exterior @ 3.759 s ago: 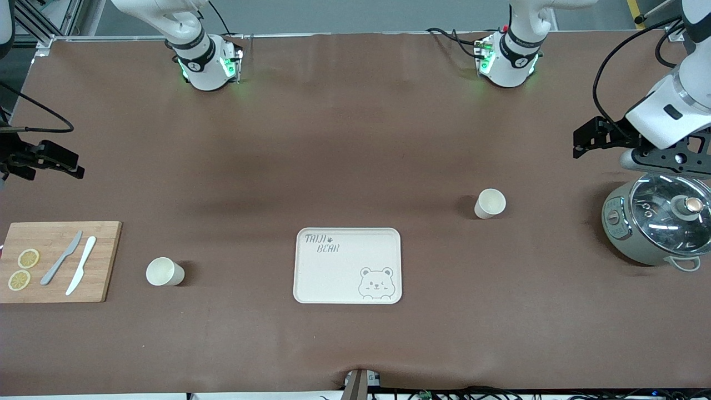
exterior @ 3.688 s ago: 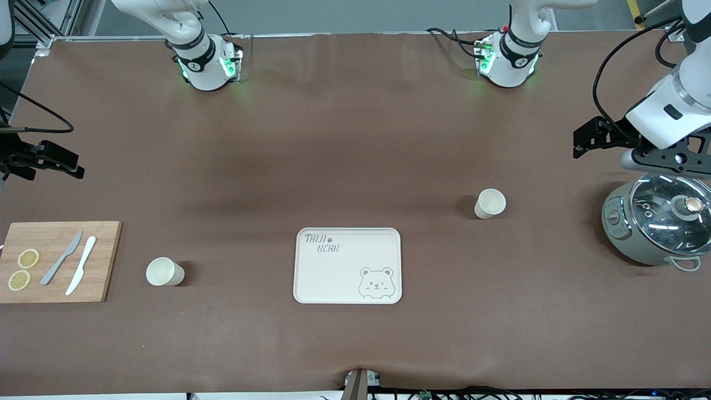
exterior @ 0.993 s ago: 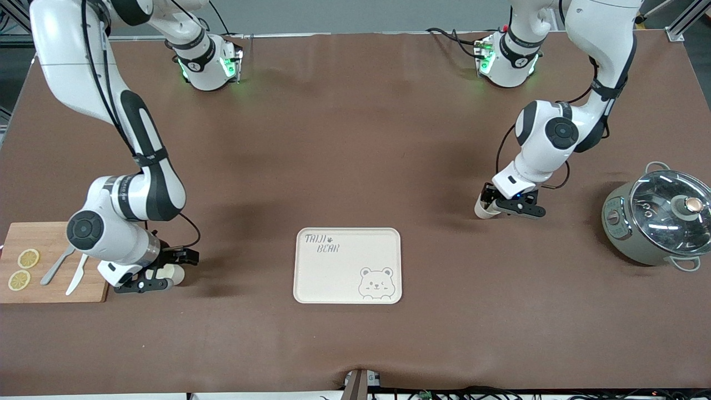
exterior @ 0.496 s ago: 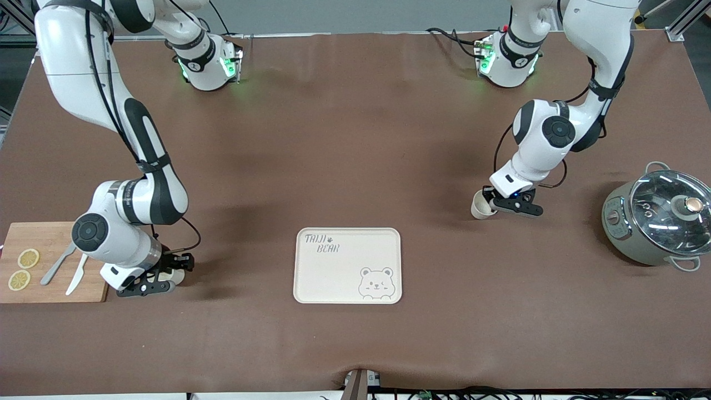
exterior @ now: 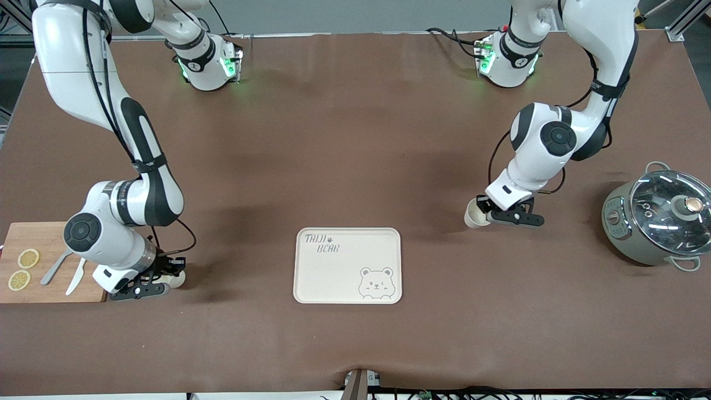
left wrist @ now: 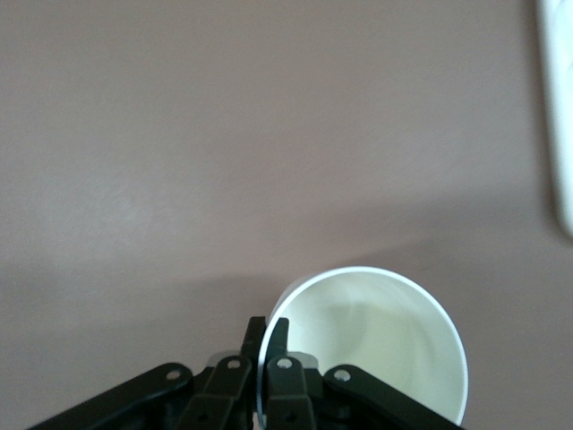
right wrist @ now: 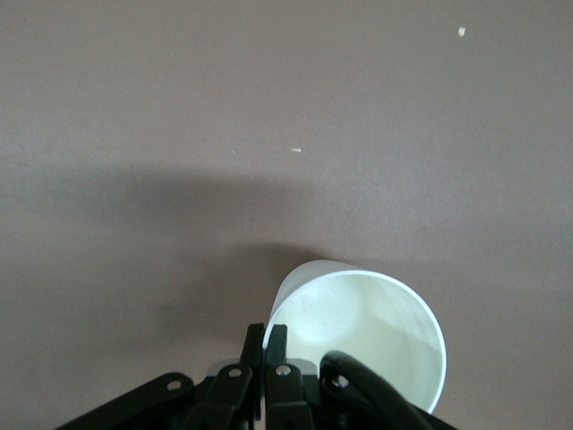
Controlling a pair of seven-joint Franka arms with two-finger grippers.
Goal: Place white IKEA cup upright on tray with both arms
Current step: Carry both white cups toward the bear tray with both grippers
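Note:
The cream tray (exterior: 333, 278) with "TAJI BEAR" and a bear face lies near the table's middle and holds nothing. Two white cups are in view. My left gripper (exterior: 490, 215) is shut on the rim of one white cup (exterior: 472, 218), toward the left arm's end from the tray. In the left wrist view the fingers (left wrist: 278, 330) pinch the cup's wall (left wrist: 376, 345), one inside and one outside. My right gripper (exterior: 165, 276) is shut on the other cup's rim (exterior: 177, 280), between the tray and the cutting board. The right wrist view shows that cup (right wrist: 367, 331) pinched the same way.
A wooden cutting board (exterior: 33, 236) with two lemon slices and two knives lies at the right arm's end. A grey-green pot with a glass lid (exterior: 658, 219) stands at the left arm's end. The tray's edge shows in the left wrist view (left wrist: 560, 116).
Both arms came in from the table's ends and took hold of the cups. Over the last second the left gripper carried its cup toward the tray; the right gripper shifted slightly nearer the camera.

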